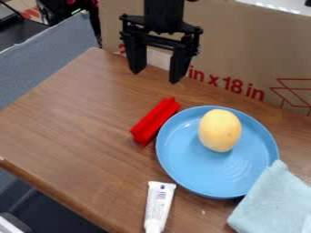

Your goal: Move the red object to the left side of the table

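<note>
Nearest the camera, at about six o'clock, a white tube (159, 205) with a grey cap lies on the worktop (73, 118), its length running roughly toward the viewer. At about four o'clock from the middle of the scene, a light blue cloth (275, 204) is bunched at the lower right corner, its edge touching or overlapping the rim of a blue plate (188, 175). That plate sits right of centre, and a yellow fruit (220, 130) rests on it, toward its far side.

Just beside the plate, at its ten o'clock edge, lies the red object (155, 121), a small elongated block set at a slant on the wood grain; whether it touches the rim cannot be told.

At twelve o'clock the black pincer (161, 71) hangs pointing downward, its two fingers standing well apart with nothing between them, above the worktop and beyond the red object, clear of it. Behind it stands a tan cardboard box (261, 55) with red printed lettering along its face, running toward two o'clock. A grey panel (46, 62) shows at ten o'clock beyond the worktop's dark rounded edge.
</note>
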Robot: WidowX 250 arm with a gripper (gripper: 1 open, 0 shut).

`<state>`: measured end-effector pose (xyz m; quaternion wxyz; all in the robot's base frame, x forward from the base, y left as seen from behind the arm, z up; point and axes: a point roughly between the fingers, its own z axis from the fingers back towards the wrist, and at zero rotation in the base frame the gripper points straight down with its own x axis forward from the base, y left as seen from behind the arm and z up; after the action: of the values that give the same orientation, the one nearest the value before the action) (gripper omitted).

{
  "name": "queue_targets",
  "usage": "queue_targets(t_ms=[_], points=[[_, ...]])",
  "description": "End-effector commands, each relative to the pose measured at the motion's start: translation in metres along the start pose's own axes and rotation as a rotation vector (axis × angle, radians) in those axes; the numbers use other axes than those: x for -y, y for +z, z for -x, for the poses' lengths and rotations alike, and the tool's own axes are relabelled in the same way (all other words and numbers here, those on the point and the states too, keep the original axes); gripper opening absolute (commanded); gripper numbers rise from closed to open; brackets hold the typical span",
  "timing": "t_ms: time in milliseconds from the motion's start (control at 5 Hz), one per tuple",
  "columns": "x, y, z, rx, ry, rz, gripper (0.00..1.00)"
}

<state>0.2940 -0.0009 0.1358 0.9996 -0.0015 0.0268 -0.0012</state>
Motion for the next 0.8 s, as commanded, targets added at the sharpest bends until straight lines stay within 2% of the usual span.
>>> queue_targets(t_ms=[0, 200, 400, 600], points=[[-0.002, -0.02, -0.014, 0.02, -0.017, 0.01, 1.0], [-0.007, -0.04, -0.012, 0.036, -0.029, 0.011, 1.0], [-0.023, -0.047, -0.011, 0.026, -0.036, 0.012, 1.0], [-0.026, -0.05, -0.005, 0.008, -0.027, 0.017, 1.0]])
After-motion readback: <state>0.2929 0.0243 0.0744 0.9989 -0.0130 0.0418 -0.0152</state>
